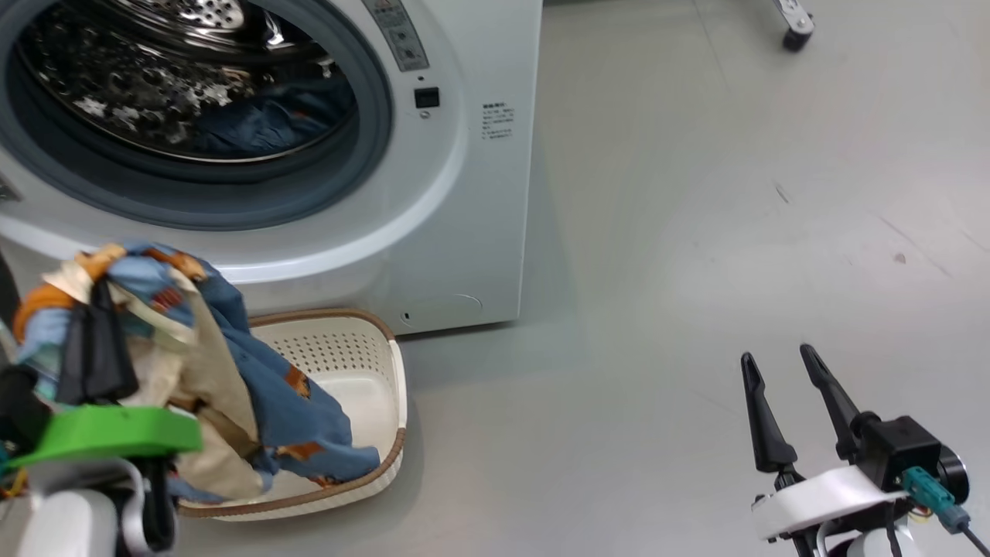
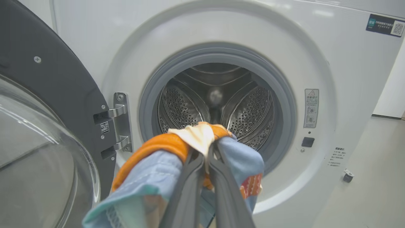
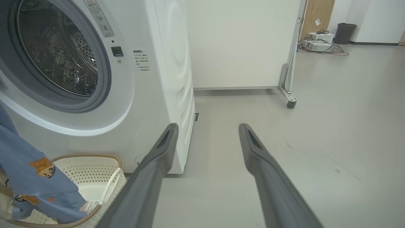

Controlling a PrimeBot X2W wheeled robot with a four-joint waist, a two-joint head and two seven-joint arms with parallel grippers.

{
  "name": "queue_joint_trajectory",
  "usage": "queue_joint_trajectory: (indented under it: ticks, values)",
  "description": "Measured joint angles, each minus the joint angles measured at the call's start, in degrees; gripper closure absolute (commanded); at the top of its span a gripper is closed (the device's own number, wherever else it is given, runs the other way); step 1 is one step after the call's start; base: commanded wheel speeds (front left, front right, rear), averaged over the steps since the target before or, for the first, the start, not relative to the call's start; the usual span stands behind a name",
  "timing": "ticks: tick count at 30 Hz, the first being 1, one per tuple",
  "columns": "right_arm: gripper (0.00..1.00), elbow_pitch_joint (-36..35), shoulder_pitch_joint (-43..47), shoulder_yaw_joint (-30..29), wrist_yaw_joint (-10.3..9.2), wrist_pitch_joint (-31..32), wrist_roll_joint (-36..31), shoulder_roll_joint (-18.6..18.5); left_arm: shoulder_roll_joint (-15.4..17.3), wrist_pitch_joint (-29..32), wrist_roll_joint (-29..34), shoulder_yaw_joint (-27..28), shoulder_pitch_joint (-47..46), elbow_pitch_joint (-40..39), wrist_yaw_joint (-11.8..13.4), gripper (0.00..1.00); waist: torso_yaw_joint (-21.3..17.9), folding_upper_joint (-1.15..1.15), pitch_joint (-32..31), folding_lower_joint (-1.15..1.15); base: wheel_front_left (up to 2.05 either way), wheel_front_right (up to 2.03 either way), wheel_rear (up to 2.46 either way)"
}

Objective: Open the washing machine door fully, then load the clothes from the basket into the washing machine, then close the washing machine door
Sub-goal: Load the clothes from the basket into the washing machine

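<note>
The washing machine point(image 1: 464, 193) stands with its drum mouth uncovered, and a blue garment point(image 1: 271, 120) lies inside the drum. In the left wrist view the washing machine door point(image 2: 47, 95) is swung open at the left on its metal hinge point(image 2: 121, 122). My left gripper point(image 1: 99, 294) point(image 2: 207, 148) is shut on a bunch of the clothes point(image 1: 224, 348) point(image 2: 152, 158), lifted in front of the drum opening; the cloth hangs down into the basket point(image 1: 348, 356) point(image 3: 95, 167) on the floor below the machine. My right gripper point(image 1: 776, 357) point(image 3: 208, 126) is open and holds nothing, off to the right over the floor.
A white wheeled partition with a castor point(image 3: 291, 103) point(image 1: 797, 35) stands behind and to the right of the machine. A dark bin point(image 3: 345, 31) and some equipment with cables point(image 3: 319, 41) sit far back. Grey floor point(image 1: 735, 232) stretches to the right.
</note>
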Motion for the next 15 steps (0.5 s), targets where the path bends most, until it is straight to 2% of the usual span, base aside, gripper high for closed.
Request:
queue_joint_trajectory:
  ticks: [8, 15]
  values:
    - [0.00, -0.55, -3.17, 0.27, 0.00, 0.00, 0.02, 1.26, 4.77, 3.28, -0.01, 2.56, -7.77, 0.86, 0.03, 1.00, -3.40, 0.00, 4.84, 0.00, 0.00, 0.00, 0.00]
    - [0.00, -0.53, -5.84, 1.81, 0.00, 0.00, 0.26, 1.86, 7.66, 5.54, -0.38, 4.59, -15.01, 3.74, 0.03, 1.00, -6.28, 0.00, 9.54, 0.01, 0.00, 0.00, 0.00]
